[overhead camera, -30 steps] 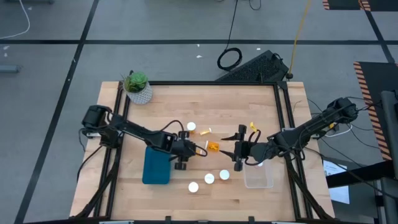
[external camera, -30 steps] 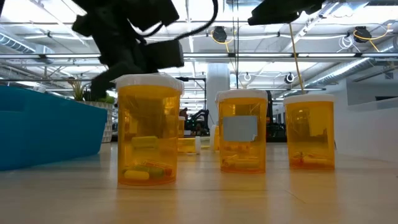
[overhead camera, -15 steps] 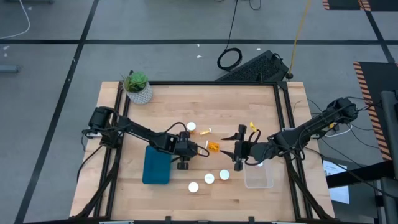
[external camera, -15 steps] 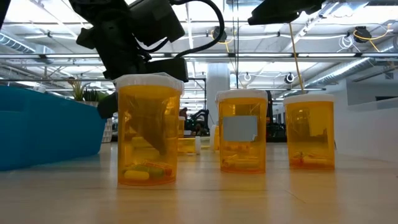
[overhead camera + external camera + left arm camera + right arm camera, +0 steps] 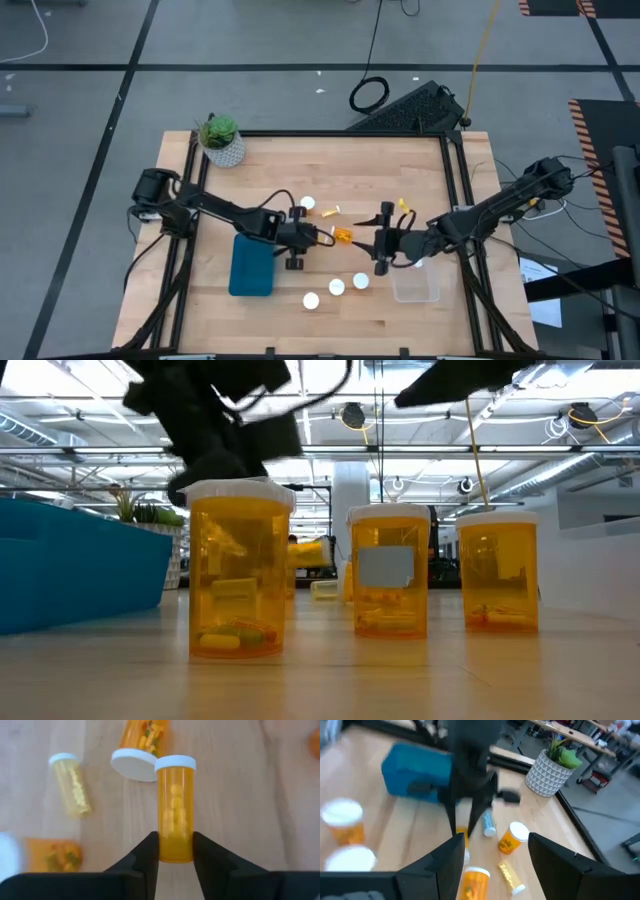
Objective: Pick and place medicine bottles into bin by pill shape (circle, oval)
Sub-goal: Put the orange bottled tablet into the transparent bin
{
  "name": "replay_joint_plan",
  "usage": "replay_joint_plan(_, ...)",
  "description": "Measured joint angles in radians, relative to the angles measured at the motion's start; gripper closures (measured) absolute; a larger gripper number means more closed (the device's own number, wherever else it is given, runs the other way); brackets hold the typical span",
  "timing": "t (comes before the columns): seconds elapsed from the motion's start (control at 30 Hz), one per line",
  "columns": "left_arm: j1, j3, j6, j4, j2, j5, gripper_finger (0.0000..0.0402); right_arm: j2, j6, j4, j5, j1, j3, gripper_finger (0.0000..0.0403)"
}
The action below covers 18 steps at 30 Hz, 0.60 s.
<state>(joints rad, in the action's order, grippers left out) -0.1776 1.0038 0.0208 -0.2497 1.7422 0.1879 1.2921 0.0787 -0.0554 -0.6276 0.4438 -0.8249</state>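
My left gripper (image 5: 175, 837) is at mid-table (image 5: 303, 240), shut on an orange medicine bottle (image 5: 175, 805) with a white cap. Below it several other bottles lie on their sides, one with a big white cap (image 5: 134, 764) and a slim yellow one (image 5: 72, 785). Three bottles stand upright on their bases near the front (image 5: 311, 300) (image 5: 336, 287) (image 5: 360, 282). My right gripper (image 5: 381, 245) hovers open to the right of the lying bottles, with nothing between its fingers (image 5: 492, 845). My left gripper pinches the bottle's bottom end (image 5: 175, 851) between its two fingers, one on each side wall. The fingers come steeply down from the table's left to the bottle. The bottle sticks out beyond them, cap end (image 5: 175, 763) farthest away, lifted clear of the table.
A blue bin (image 5: 251, 265) stands just left of my left gripper and a clear bin (image 5: 415, 282) at the front right. A potted plant (image 5: 221, 138) stands in the far left corner. More bottles lie at mid-table (image 5: 343, 236) (image 5: 405, 205).
My left gripper dipped to the table among the lying bottles, then rose again. The bottle in its fingers now hangs level above the table.
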Motion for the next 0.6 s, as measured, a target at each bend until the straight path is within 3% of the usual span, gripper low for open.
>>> replay_joint_plan(0.17, -0.006, 0.0, 0.0, -0.004, -0.092, 0.0, 0.03, 0.098, 0.117, -0.095, 0.054, 0.015, -0.025, 0.019)
replay_joint_plan(0.6, -0.075, -0.002, -0.026, -0.002, -0.237, -0.008, 0.029, 0.305, 0.254, -0.076, 0.082, 0.021, -0.218, 0.019)
